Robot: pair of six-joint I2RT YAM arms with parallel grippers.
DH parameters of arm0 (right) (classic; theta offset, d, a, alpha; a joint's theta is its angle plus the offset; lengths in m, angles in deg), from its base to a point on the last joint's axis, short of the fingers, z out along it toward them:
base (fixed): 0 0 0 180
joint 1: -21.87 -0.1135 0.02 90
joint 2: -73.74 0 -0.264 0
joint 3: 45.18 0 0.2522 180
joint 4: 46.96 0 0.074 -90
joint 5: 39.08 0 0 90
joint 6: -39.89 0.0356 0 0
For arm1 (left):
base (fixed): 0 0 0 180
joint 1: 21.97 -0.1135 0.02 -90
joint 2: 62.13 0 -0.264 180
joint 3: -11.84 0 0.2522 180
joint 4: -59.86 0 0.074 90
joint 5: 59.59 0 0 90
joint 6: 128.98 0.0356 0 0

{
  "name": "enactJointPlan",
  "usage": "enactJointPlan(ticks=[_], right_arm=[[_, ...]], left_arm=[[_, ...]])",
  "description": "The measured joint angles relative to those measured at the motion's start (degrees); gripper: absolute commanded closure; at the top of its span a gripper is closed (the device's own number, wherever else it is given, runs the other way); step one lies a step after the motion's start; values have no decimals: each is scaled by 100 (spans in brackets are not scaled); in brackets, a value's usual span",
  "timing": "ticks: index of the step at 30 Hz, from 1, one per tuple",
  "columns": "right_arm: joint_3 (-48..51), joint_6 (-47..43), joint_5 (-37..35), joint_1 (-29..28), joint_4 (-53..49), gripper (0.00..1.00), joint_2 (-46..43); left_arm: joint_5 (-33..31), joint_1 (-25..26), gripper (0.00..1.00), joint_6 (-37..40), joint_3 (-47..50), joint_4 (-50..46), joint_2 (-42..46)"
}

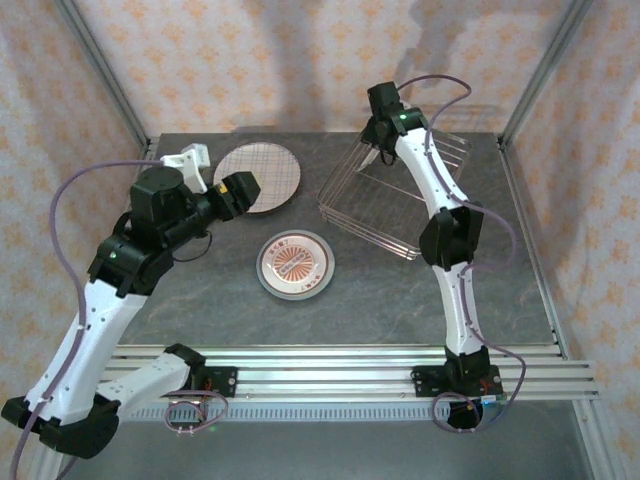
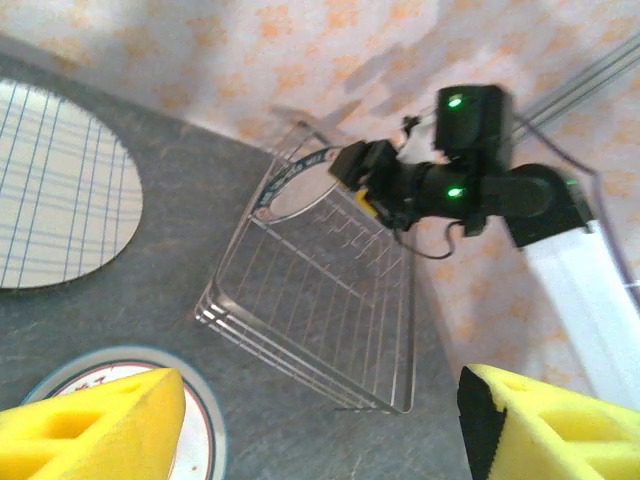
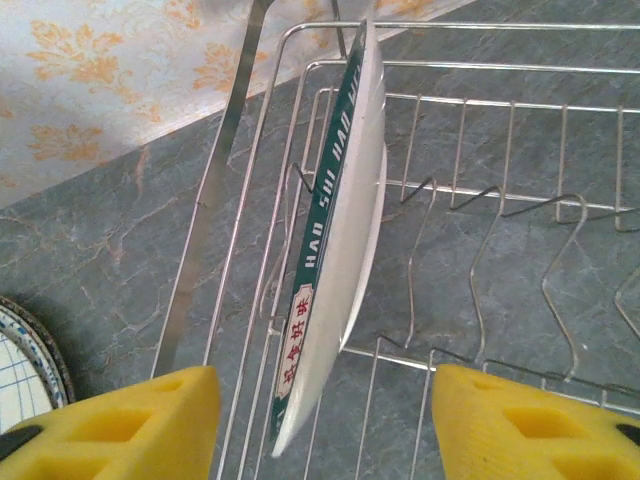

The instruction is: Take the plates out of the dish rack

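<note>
The wire dish rack (image 1: 390, 195) sits at the back right of the table. One dark-rimmed plate (image 3: 335, 250) stands on edge at its end, with green rim and red lettering. My right gripper (image 3: 320, 420) hangs open above it, its yellow fingers (image 3: 120, 425) either side of the plate without touching. The pale plaid plate (image 1: 258, 177) lies flat at back centre, and the white plate with red shapes (image 1: 296, 265) lies mid-table. My left gripper (image 1: 238, 193) hovers open and empty beside the plaid plate. The speckled plate shows under the plaid one.
Patterned walls and metal frame posts (image 1: 110, 90) enclose the table. An aluminium rail (image 1: 330, 365) runs along the near edge. The white piece at the back left is part of the left arm's wrist. In the left wrist view, the rack (image 2: 320, 300) lies ahead with the right arm (image 2: 470, 185) over it.
</note>
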Motion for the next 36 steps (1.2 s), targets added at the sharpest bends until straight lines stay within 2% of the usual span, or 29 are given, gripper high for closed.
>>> enactJointPlan(ticks=[9, 19, 27, 32, 35, 36], right_arm=[[-216, 22, 35, 105, 184, 59, 350], [-417, 59, 28, 109, 243, 83, 376], [-470, 103, -9, 114, 238, 82, 396], [-551, 146, -15, 114, 238, 90, 435], [-592, 190, -48, 111, 225, 100, 442], [-621, 199, -52, 111, 216, 100, 448]], left_arm=[[-2, 0, 27, 4, -72, 22, 120], [0, 0, 27, 0, -55, 22, 166], [17, 0, 26, 0, -55, 26, 90], [20, 0, 26, 0, -55, 24, 70], [17, 0, 26, 0, -55, 26, 70], [20, 0, 26, 0, -55, 24, 70]])
